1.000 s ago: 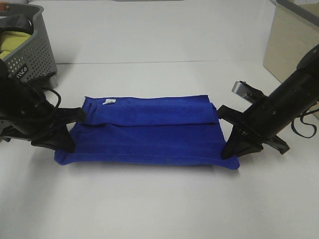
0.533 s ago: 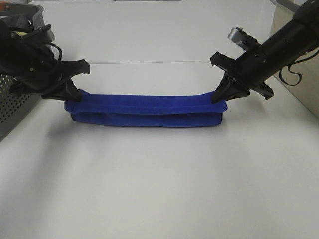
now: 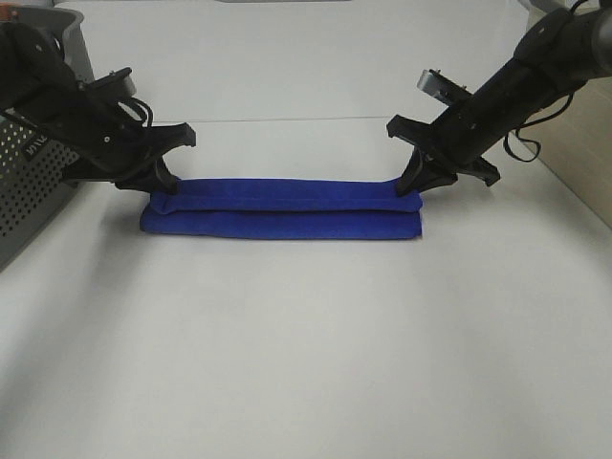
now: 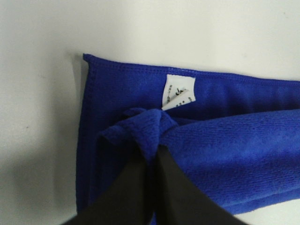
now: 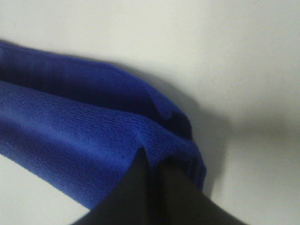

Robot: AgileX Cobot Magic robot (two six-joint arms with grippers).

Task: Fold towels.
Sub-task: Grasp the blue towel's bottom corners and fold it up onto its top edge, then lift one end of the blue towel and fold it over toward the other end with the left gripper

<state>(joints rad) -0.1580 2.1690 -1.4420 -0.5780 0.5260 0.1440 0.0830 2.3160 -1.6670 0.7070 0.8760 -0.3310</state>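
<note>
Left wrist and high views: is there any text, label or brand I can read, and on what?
White tag on the towel: fine print, too blurred to read.
Grey basket: white lettering on its wall, partly hidden, unreadable.
Nothing else carries text.

A grey perforated basket [image 3: 24, 196] stands at the left edge of the white counter [image 3: 306, 363]; a beige panel [image 3: 579, 158] flanks the right.

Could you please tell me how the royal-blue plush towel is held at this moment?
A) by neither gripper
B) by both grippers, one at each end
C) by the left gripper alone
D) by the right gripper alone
B: with shut jaws, the left gripper and the right gripper each pinch one end of the royal-blue plush microfibre towel.
</note>
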